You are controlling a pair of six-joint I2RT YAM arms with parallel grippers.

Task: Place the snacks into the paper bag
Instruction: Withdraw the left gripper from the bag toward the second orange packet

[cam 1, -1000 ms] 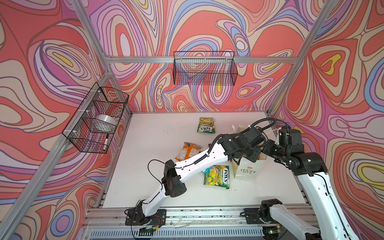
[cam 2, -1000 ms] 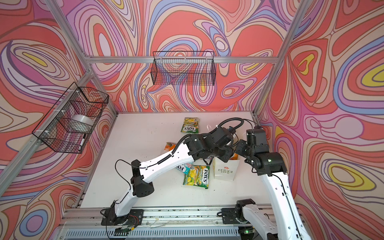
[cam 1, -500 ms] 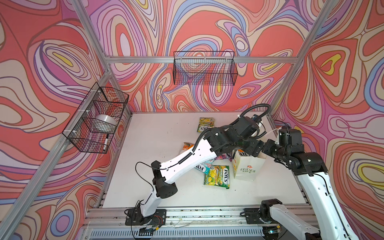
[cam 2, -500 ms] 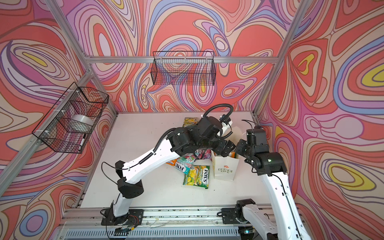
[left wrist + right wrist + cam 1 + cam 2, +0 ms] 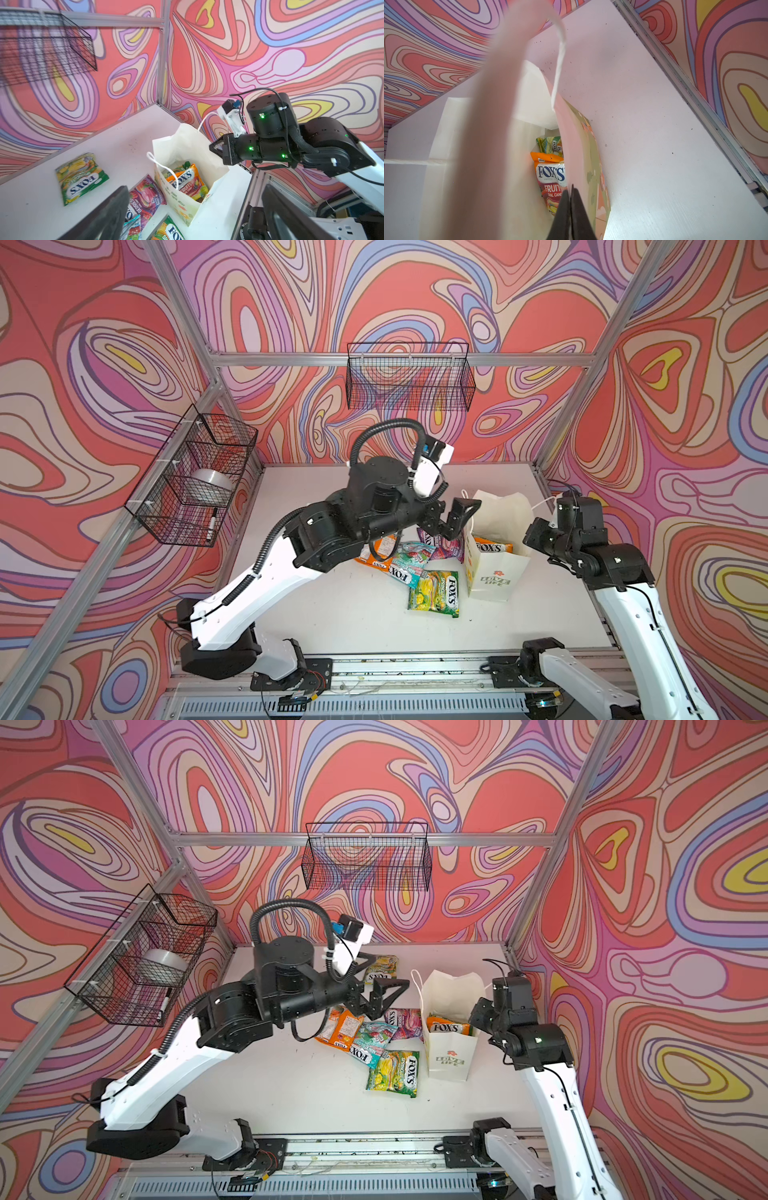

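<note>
The left claw [image 5: 444, 531] is seen spread wide and empty, raised above the surface [image 5: 332, 614] just beside the open mouth of the paper bag [image 5: 494, 578]. In the left wrist view its two fingers [image 5: 104, 218] are shown far apart, with the bag framed between and beyond them. The bag is stood upright. Its wall on the side away from the left claw is pinched at the rim by the right claw [image 5: 571, 188], whose jaws are closed flat on the paper.

Inside the bag, directly below the right claw, an orange packet [image 5: 550, 172] marked FOX'S is leant upright. A green packet [image 5: 550, 143] is tucked behind it, farther from that claw.

Under the left claw a purple packet [image 5: 405, 1021] is laid on the surface, close against the bag's side. Just back from the claw, toward its own arm, a teal packet [image 5: 409, 564] and a second orange packet [image 5: 380, 551] are laid overlapping. A yellow-green packet [image 5: 436, 593] is found nearer the front edge, beside the bag's "LOVE LIFE" face. One more packet, the far green packet [image 5: 380, 969], is laid beyond the left claw toward the back wall.

Well apart from both claws, on the left claw's side, a side wire basket [image 5: 195, 477] is hung on the wall. A silvery roll [image 5: 210, 483] is held in its middle compartment and a pen [image 5: 212, 524] in the nearest one. A back wire basket [image 5: 409, 381] is hung on the rear wall, above and beyond the left claw.
</note>
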